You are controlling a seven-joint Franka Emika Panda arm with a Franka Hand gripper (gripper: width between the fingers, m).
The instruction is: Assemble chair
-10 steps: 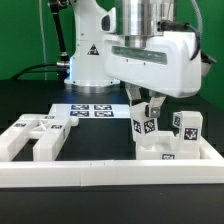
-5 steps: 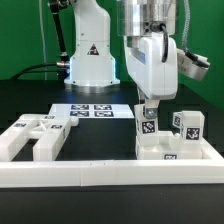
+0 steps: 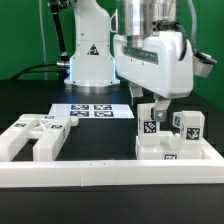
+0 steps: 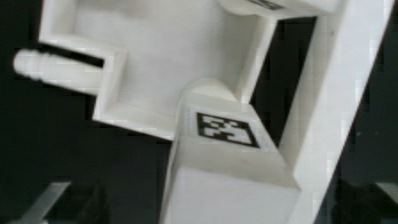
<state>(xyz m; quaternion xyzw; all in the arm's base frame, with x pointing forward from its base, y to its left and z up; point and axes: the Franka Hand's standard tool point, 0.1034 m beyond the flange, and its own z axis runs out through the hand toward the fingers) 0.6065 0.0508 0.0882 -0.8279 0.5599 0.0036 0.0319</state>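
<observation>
Marker board (image 3: 92, 111) beyond chair panel (image 3: 35, 138)

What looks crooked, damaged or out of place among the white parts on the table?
Nothing: the tagged white leg under the pincer seems to stand straight. Nothing looks broken or spilled.
</observation>
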